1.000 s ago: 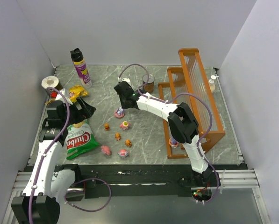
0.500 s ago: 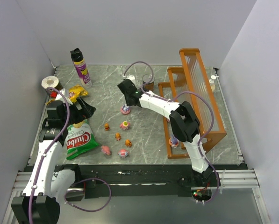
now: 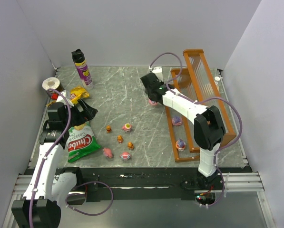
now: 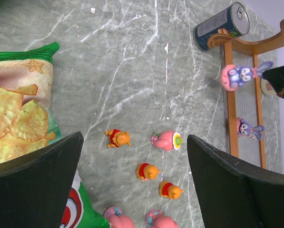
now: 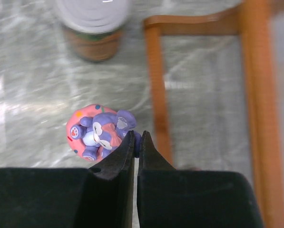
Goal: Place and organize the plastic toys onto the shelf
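**Right wrist view: bunny pinched, shelf right next to it**

Right wrist cam shows it best. The right gripper [image 5: 137, 140] is clamped tight on a purple bunny [image 5: 101, 133] with a round pink base. It looks like it's got it by an ear or the back of the head, a pretty thin hold. The bunny is held just beside the shelf [image 5: 153, 80], on the table side of the low rim, with the can [image 5: 94, 28] a bit further back. The base is lifted off the table.

I'd call this the carry step: toy grabbed, not placed yet. The next move probably needs to take it over that rim and set it upright on the bottom tier, clear of the shelved toys [image 3: 176, 120] already there. With a grip that far off-centre, I'd expect it to swing or tip on release.

The left gripper [image 3: 86, 110] is spread wide with nothing in it, over by the chip bag [image 3: 80, 142]. Six loose toys [image 3: 119, 138] wait on the table between the arms.

Readable text: the chip bag says "Chub…" in red on white, with "Cassava" above it. The labels on the spray can [image 3: 83, 69] and the can are too small to read.
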`<control>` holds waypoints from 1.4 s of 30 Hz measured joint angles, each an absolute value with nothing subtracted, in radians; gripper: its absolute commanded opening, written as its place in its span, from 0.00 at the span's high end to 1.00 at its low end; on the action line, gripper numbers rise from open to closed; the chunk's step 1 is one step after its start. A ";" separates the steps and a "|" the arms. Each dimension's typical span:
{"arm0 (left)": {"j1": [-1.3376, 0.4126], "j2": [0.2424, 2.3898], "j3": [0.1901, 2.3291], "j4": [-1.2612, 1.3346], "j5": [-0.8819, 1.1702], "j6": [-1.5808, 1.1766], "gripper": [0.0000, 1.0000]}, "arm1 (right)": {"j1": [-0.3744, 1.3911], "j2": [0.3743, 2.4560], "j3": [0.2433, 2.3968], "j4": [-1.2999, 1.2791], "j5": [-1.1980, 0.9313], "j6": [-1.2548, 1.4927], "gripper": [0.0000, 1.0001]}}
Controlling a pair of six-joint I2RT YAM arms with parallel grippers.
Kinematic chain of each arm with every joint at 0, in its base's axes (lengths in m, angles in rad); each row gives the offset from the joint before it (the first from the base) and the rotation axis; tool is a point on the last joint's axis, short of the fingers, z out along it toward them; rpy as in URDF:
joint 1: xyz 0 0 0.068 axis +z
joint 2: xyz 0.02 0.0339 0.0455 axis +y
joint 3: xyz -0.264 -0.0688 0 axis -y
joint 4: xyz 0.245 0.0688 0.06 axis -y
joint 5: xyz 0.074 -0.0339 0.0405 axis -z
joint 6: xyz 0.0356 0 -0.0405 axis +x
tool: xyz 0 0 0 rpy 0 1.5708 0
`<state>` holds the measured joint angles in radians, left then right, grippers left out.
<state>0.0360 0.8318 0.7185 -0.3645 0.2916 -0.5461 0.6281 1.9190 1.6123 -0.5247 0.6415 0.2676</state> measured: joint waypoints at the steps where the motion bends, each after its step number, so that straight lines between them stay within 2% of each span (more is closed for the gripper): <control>1: 0.036 0.832 0.719 -0.364 0.292 -0.546 0.03 | 0.619 1.911 1.602 -0.524 0.654 0.265 1.00; 10: 0.036 0.836 0.719 -0.364 0.292 -0.546 0.04 | 0.582 1.906 1.547 -0.534 0.778 0.255 1.00; 20: 0.036 0.849 0.719 -0.364 0.299 -0.546 0.03 | 0.587 1.906 1.524 -0.543 0.787 0.320 1.00; 42: 0.036 0.849 0.719 -0.364 0.315 -0.547 0.04 | 0.695 1.921 1.549 -0.661 0.886 0.472 1.00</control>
